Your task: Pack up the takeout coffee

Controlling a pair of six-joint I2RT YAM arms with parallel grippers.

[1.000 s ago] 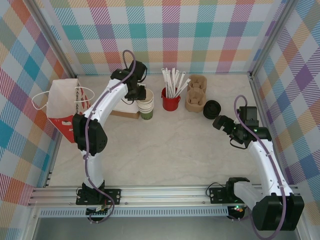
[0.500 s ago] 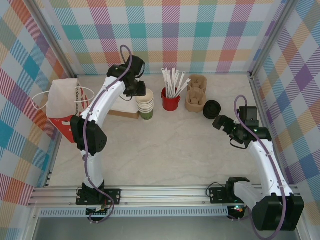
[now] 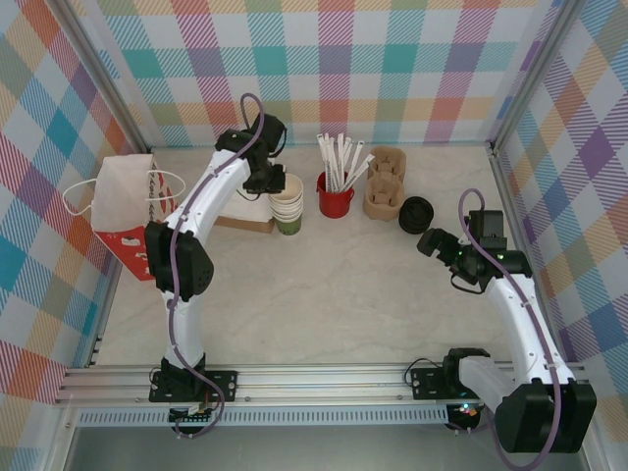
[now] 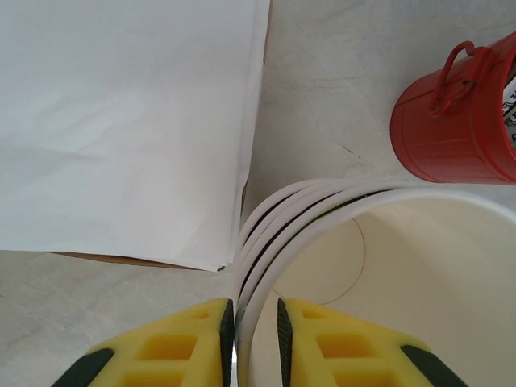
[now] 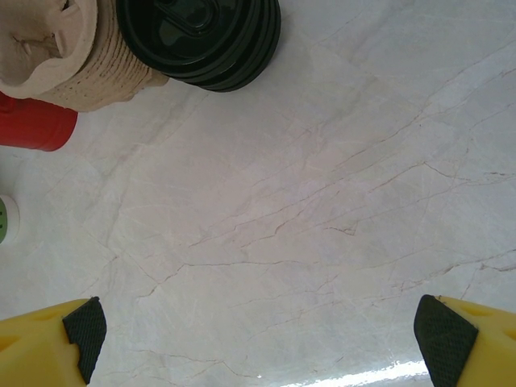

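Observation:
The takeout coffee, as a lidded cup, is out of view. A stack of paper cups (image 3: 287,206) with cream rims and a green lower part stands left of centre at the back. My left gripper (image 3: 270,183) hangs over its left edge. In the left wrist view the left gripper (image 4: 255,310) straddles the top cup's rim (image 4: 322,218): the outer pad lies against the stacked rims, the inner pad stands a sliver off the wall inside. A stack of black lids (image 3: 416,213) (image 5: 201,36) lies just ahead of my right gripper (image 3: 429,241) (image 5: 258,322), which stands wide open over bare table.
A red cup of white straws (image 3: 335,196) (image 4: 451,121) stands right of the cup stack. Cardboard cup carriers (image 3: 384,186) (image 5: 64,56) sit beside the lids. A red and white paper bag (image 3: 128,206) stands at the left wall. A flat white sheet (image 4: 121,121) lies left of the cups.
The left jaws have narrowed around the top cup's rim and the left wrist shifted slightly over the stack. The right arm has not moved.

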